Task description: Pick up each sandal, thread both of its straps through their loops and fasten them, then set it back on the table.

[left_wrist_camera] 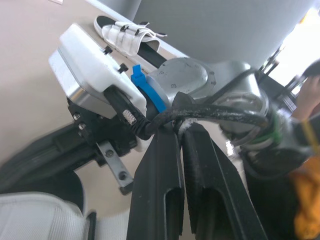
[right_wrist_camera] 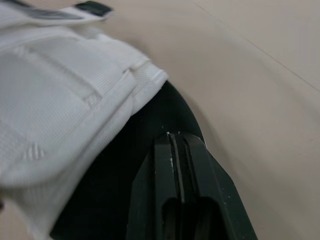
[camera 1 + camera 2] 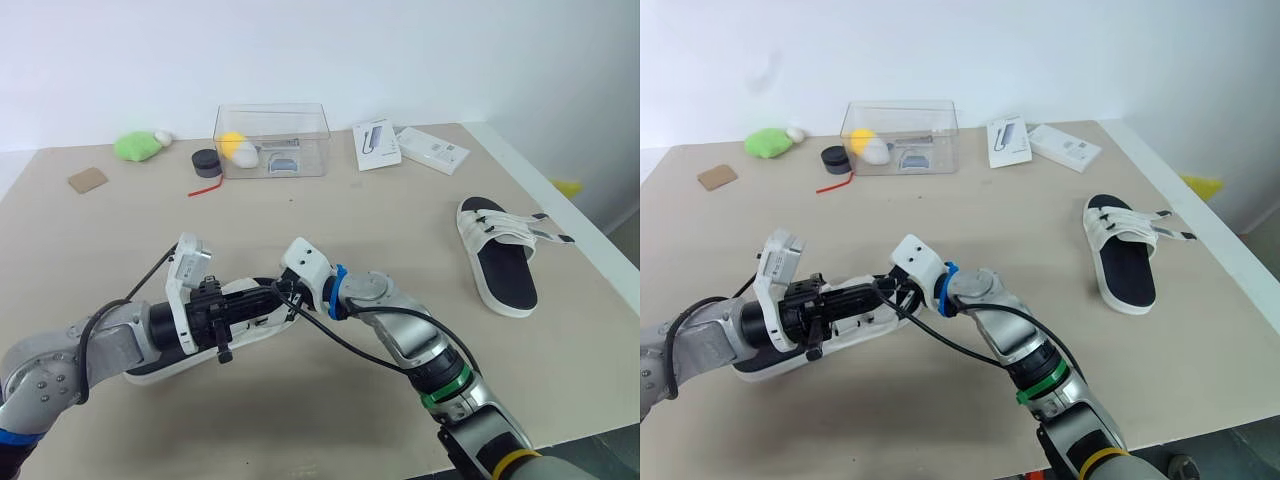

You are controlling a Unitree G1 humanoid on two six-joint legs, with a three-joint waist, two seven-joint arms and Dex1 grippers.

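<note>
One white-strapped sandal with a black footbed (image 3: pixel 160 372) lies at the front left under my two grippers. My left gripper (image 3: pixel 262 303) reaches across it from the left. In its wrist view the fingers (image 1: pixel 200 165) are shut on a thin strap end, right by my right wrist's cable. My right gripper (image 2: pixel 177 140) is shut too, its tips low over the black footbed beside a white strap (image 2: pixel 65 100). In the head view it (image 3: pixel 283 293) meets the left gripper over the sandal. The second sandal (image 3: pixel 497 255) lies flat near the table's right edge.
At the back stand a clear plastic box (image 3: pixel 271 140), two white packages (image 3: pixel 377 143) (image 3: pixel 432 150), a black puck (image 3: pixel 206 162), a green lump (image 3: pixel 137 147) and a brown card (image 3: pixel 88 180). The table's right edge (image 3: pixel 560 215) runs close behind the second sandal.
</note>
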